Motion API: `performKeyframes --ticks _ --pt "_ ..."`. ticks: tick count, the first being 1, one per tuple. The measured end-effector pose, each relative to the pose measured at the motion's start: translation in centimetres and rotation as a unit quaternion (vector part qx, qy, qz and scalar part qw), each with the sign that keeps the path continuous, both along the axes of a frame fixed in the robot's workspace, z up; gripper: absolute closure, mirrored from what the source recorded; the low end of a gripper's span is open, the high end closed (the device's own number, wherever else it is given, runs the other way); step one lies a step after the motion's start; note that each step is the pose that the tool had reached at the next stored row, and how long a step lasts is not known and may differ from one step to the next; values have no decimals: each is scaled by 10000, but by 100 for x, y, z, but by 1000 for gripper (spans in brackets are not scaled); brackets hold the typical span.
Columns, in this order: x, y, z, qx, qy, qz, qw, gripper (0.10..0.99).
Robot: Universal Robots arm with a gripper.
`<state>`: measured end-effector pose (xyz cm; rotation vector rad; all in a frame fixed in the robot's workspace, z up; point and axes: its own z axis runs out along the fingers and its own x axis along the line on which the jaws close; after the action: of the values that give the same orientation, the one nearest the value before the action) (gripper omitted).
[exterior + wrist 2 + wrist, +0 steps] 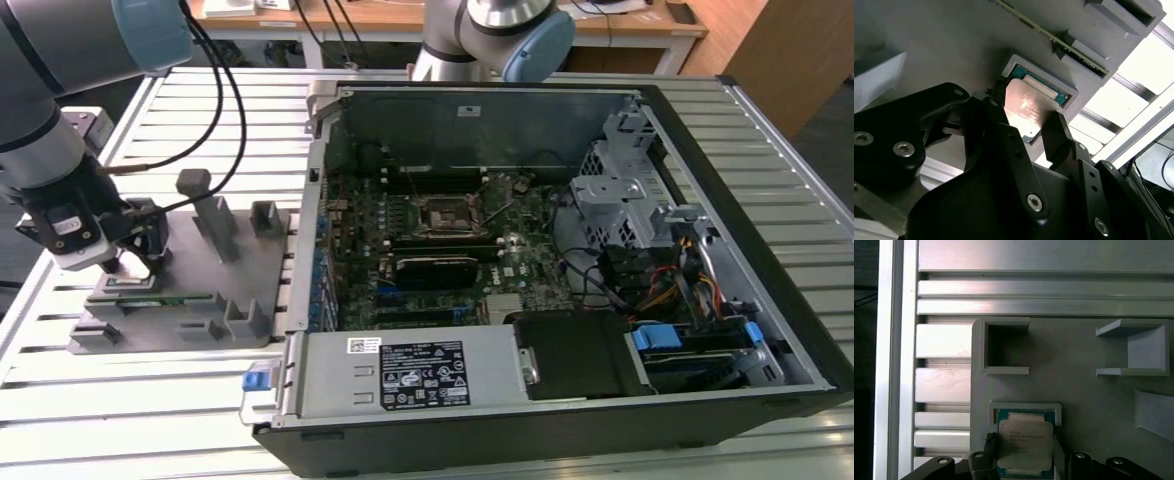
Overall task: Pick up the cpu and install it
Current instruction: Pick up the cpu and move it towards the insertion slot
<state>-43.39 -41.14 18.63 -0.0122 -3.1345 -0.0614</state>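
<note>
Claw [127,263] low over grey fixture [200,315] on slatted counter [134,410], at exterior view's left of open computer case [747,210]. Cpu [1024,442] lies flat in fixture's square pocket, silver top up, right under claw in both wrist views. Cannot tell whether claw grasps cpu or is released. Socket [445,213] on board in case, well apart from cpu.
</note>
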Motion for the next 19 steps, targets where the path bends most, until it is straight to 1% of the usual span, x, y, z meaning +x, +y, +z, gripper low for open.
performKeyframes --ticks 2,3,9,10,11,15,19 --pt "0 0 -4 0 1 0 10000 537" --pt "0 0 -4 -1 1 0 10000 475" --pt "0 0 -8 -1 1 0 10000 475" --pt "0 0 -7 -1 1 0 10000 490" --pt "0 0 -7 -1 2 0 10000 553" --pt "0 0 15 0 0 0 10000 557" --pt "0 0 81 -1 1 0 10000 557"
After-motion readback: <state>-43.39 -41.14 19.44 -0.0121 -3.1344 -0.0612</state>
